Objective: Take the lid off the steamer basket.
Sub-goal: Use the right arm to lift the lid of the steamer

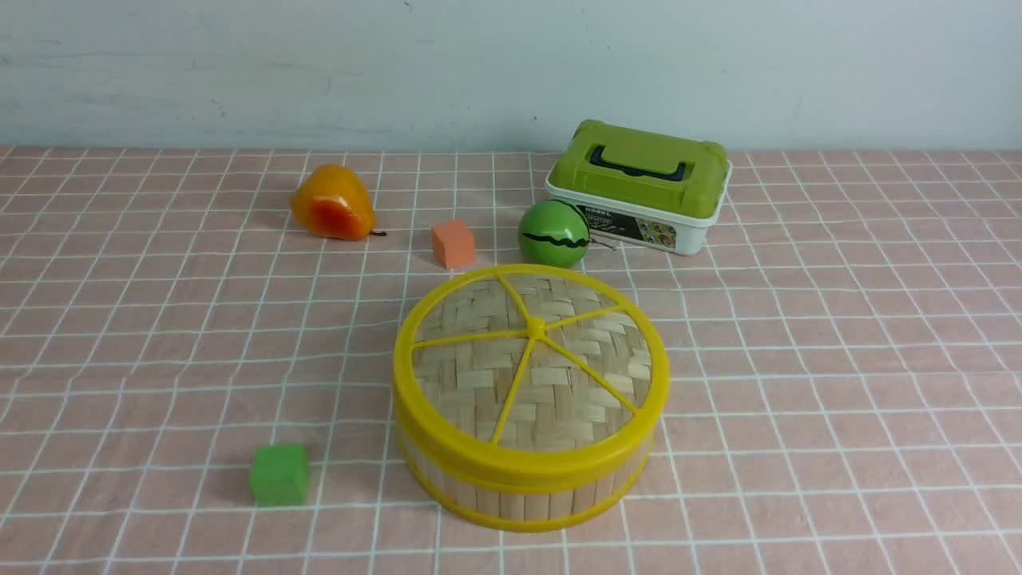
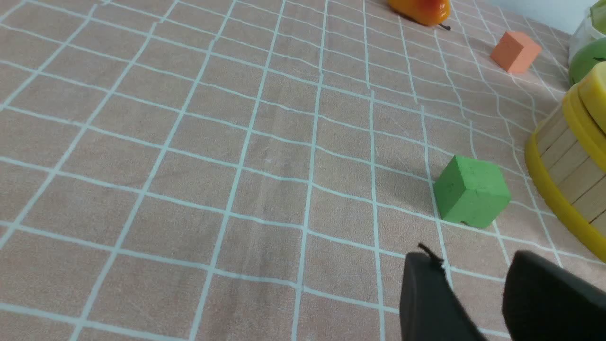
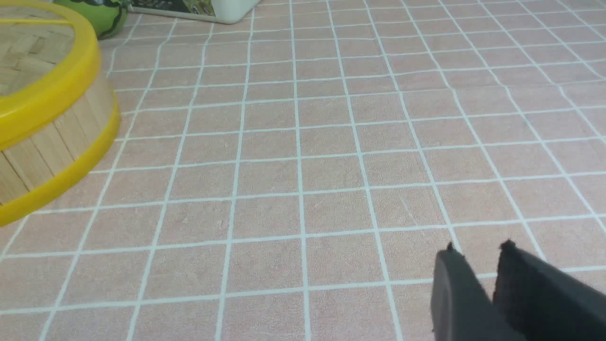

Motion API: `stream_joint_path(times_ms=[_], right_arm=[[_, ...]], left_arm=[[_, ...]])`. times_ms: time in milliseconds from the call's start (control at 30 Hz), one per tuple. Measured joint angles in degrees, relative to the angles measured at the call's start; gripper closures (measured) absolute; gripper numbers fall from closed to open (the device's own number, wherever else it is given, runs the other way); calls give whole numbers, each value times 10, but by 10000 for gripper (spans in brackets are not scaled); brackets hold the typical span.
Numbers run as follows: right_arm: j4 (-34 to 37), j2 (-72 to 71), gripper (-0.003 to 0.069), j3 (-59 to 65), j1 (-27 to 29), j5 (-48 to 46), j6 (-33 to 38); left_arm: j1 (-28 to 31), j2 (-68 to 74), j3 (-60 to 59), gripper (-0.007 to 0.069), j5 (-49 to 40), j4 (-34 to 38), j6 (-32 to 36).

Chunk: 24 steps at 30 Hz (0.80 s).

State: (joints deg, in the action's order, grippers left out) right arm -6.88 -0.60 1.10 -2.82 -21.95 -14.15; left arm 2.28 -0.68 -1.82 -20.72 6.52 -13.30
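The lid [image 1: 479, 375], a woven bamboo disc with a thick yellow rim and yellow spokes, sits shut on the steamer basket [image 1: 519, 499] at the table's centre front. Neither gripper shows in the front view. In the left wrist view my left gripper [image 2: 473, 258] is open and empty over the cloth, short of the basket's slat wall [image 2: 575, 175] and the lid's rim [image 2: 596, 94]. In the right wrist view my right gripper [image 3: 479, 246] is empty, its jaws a narrow gap apart, well away from the basket [image 3: 52, 137] and lid [image 3: 42, 90].
A green cube [image 1: 279, 474] lies left of the basket, close to my left gripper [image 2: 471, 192]. Behind the basket are an orange cube [image 1: 453, 243], a pear [image 1: 331, 204], a green ball [image 1: 553, 233] and a white box with a green top [image 1: 639, 188].
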Motion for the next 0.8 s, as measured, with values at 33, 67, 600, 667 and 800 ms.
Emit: stream_joint_path(times_ms=[33, 67, 600, 667, 800], right_arm=[[0, 0, 548, 0, 0, 0, 0], [0, 0, 548, 0, 0, 0, 0], [0, 0, 539, 0, 0, 0, 0], [0, 0, 536, 0, 0, 0, 0], [0, 0, 530, 0, 0, 0, 0]], left_arm=[[0, 0, 0, 386, 0, 0, 0], [0, 0, 0, 386, 0, 0, 0], [0, 0, 0, 386, 0, 0, 0], [0, 0, 0, 386, 0, 0, 0], [0, 0, 0, 386, 0, 0, 0]])
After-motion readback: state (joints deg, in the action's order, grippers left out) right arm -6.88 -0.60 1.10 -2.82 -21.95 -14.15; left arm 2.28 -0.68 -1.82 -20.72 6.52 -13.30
